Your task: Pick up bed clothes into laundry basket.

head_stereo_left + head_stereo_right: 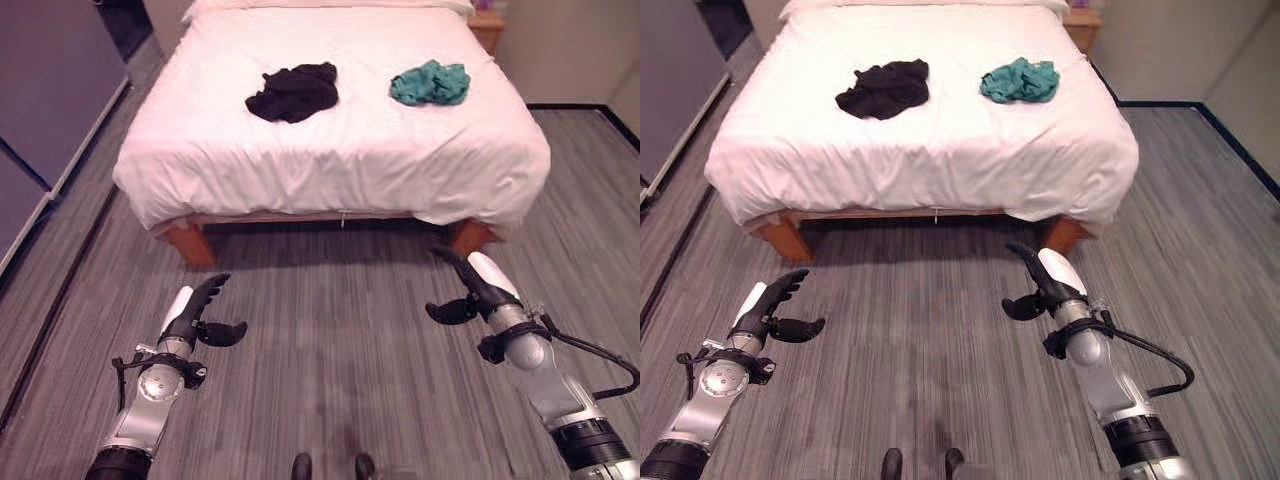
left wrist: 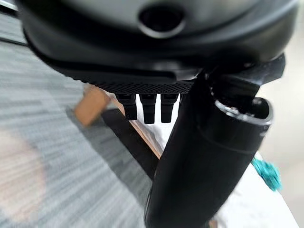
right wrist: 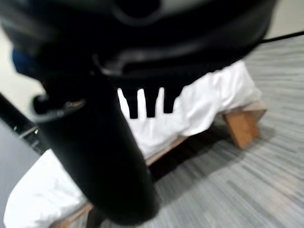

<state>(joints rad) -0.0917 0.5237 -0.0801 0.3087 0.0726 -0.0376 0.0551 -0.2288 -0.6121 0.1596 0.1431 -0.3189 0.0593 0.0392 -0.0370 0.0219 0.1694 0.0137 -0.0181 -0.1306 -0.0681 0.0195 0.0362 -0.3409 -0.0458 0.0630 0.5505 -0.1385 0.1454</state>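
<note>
A crumpled black garment [image 1: 293, 92] lies on the white bed [image 1: 330, 150], left of its middle. A teal garment [image 1: 431, 83] lies bunched to its right, near the bed's right side; a bit of that teal garment [image 2: 267, 173] shows past my left hand. My left hand [image 1: 200, 310] hovers over the floor in front of the bed's left corner, fingers straight, empty. On the other side my right hand [image 1: 472, 285] hangs open and empty before the bed's right leg. Both hands are well short of the clothes.
The bed stands on wooden legs [image 1: 190, 243] over a grey striped carpet [image 1: 330, 340]. A dark wall panel [image 1: 50, 90] runs along the left. A wooden nightstand [image 1: 487, 28] sits at the bed's far right corner.
</note>
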